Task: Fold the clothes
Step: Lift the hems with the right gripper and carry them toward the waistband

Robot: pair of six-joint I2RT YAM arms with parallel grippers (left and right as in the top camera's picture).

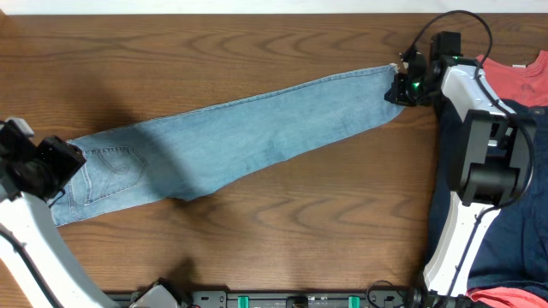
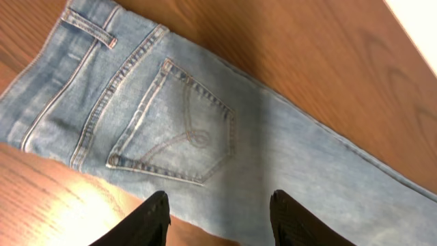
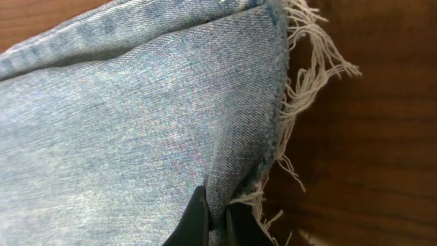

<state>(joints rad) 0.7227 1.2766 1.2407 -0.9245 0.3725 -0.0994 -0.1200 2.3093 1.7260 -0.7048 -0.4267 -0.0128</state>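
The light blue jeans (image 1: 240, 137) lie folded lengthwise across the wooden table, waist at the left and hems at the upper right. My right gripper (image 1: 401, 88) is shut on the frayed hem end (image 3: 270, 147), pinching a fold of denim between its fingers (image 3: 220, 215). My left gripper (image 1: 53, 175) is open and hovers over the waist end. In the left wrist view its fingers (image 2: 217, 217) straddle the jeans' lower edge, just below the stitched back pocket (image 2: 179, 126).
A pile of other clothes, red (image 1: 515, 77) and dark navy (image 1: 505, 248), lies at the table's right side under the right arm. Bare wood (image 1: 282, 231) shows in front of the jeans, and the table's far edge (image 2: 416, 27) shows in the left wrist view.
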